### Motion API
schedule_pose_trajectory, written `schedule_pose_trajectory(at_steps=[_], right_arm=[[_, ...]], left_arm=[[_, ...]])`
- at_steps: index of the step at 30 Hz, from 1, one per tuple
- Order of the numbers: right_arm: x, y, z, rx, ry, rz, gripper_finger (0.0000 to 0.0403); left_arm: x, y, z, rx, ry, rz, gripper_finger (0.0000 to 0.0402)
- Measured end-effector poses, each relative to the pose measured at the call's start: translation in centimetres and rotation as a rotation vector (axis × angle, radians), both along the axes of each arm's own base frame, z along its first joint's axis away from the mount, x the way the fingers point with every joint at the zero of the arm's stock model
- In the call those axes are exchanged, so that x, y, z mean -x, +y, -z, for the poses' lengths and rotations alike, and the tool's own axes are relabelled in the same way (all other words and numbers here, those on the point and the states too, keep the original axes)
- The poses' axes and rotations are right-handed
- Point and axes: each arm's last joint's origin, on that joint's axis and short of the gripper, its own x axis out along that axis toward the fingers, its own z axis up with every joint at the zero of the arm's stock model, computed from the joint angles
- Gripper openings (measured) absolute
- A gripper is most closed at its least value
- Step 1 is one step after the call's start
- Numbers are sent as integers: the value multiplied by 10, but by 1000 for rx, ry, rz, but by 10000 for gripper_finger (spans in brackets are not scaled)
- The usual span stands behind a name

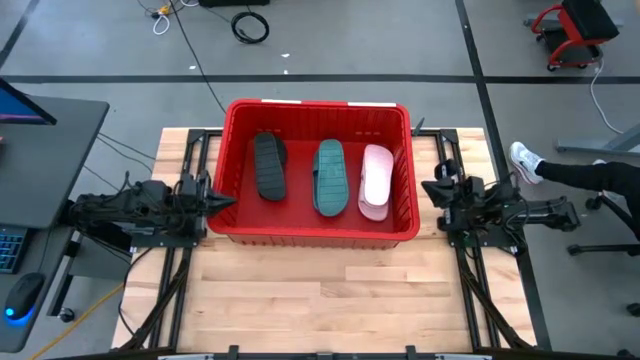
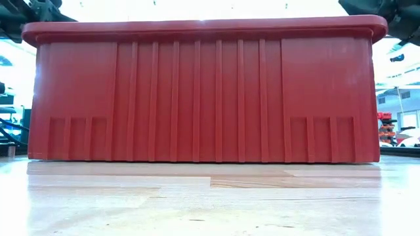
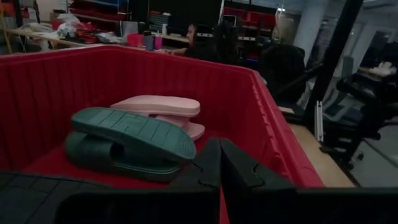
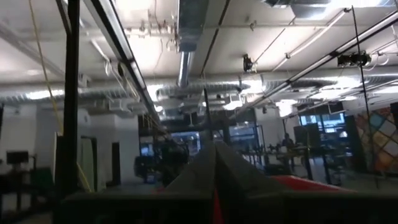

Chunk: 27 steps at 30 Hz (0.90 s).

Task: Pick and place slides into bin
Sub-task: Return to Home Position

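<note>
The red bin stands on the wooden table; the low view shows its near wall. Inside lie a black slide, teal slides and pale pink slides, the teal and pink ones stacked sole up. My left gripper is shut and empty over the bin's left wall; its shut fingers show in its wrist view. My right gripper is shut and empty just outside the bin's right wall.
Bare wooden tabletop lies in front of the bin. A desk with a mouse is off the table's left. A person's leg and white shoe are off the table's right side.
</note>
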Motion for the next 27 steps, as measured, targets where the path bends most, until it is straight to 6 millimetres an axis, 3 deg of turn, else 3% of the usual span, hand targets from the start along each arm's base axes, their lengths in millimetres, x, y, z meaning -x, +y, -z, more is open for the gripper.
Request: schedule_pose_trajectory(at_steps=[5, 11, 16, 22, 23, 27], right_arm=[[-5, 0, 6, 38, 80, 27, 14], [-10, 0, 12, 38, 160, 25, 14], [-12, 0, 16, 68, 202, 39, 14], [-13, 0, 18, 94, 230, 61, 14], [-13, 0, 18, 93, 230, 61, 14], [-13, 0, 19, 85, 240, 58, 14]], left_arm=[[0, -1, 2, -71, 32, 39, 12], [1, -3, -18, -120, -186, 104, 11], [-1, -5, -17, -126, -208, 172, 8], [-13, -8, 9, -83, -441, 212, 9], [-15, -8, 18, -73, -451, 212, 6], [-18, -8, 20, -71, -352, 217, 6]])
